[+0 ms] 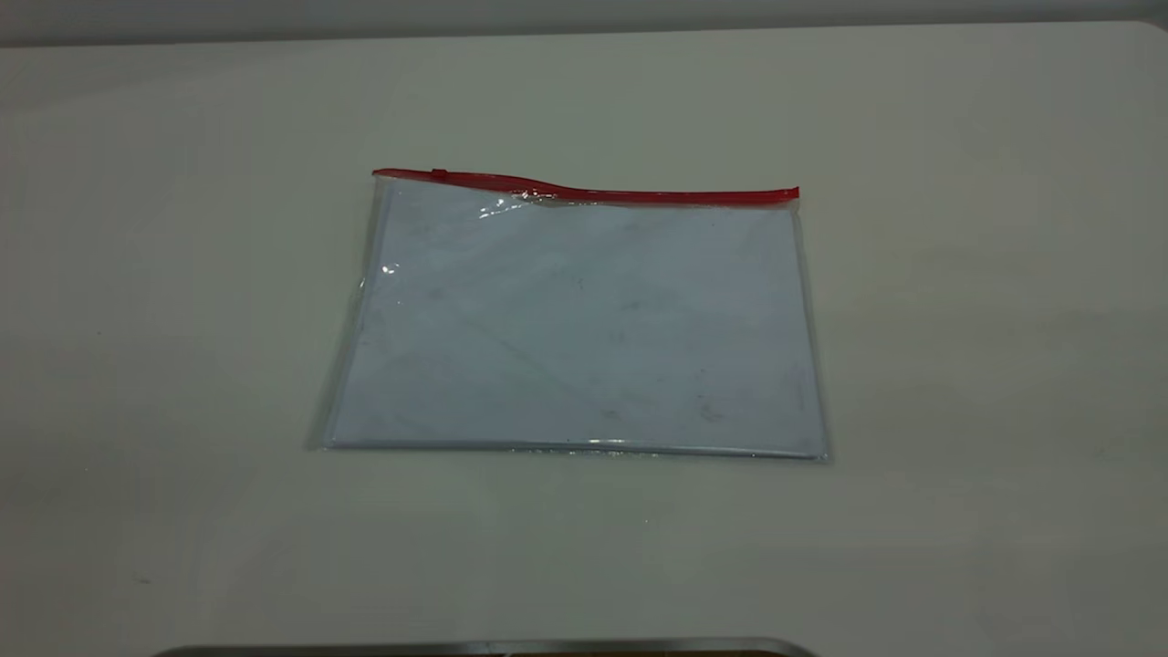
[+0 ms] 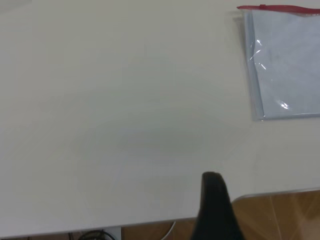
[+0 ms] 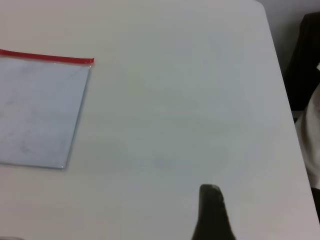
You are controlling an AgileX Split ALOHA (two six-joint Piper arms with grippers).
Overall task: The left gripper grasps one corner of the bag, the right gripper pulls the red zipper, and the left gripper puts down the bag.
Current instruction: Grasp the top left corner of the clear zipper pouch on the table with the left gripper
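**Bag flat on the table, both grippers held back**

The left gripper (image 2: 216, 207) shows only in its own wrist view, as one dark fingertip above the table's (image 1: 137, 365) near edge, well apart from the bag (image 1: 584, 328). Only that one finger is in sight, so I cannot tell whether the gripper is open or closed. It touches nothing. In the exterior view neither arm appears.

The bag lies flat near the middle of the table, its pale bluish-white inside showing through clear plastic. The zipper (image 1: 593, 190) runs along the far long edge. Toward the left end that edge rises in a slight hump, and the plastic just below it catches a bright glare. A small raised bump sits on the zipper near the left corner; it looks like the slider tab, though it is too small to be sure. The other three edges lie level on the table. The left wrist view takes in the bag's (image 2: 287, 65) left end and a stretch of the zipper (image 2: 280, 8). The right wrist view takes in the bag's (image 3: 40, 110) right end, with the zipper (image 3: 47, 57) stopping at the corner.

The right gripper (image 3: 212, 212) likewise shows as a single dark fingertip over bare table, well apart from the bag's right end. Whether it is open or closed I cannot tell. It holds nothing visible.
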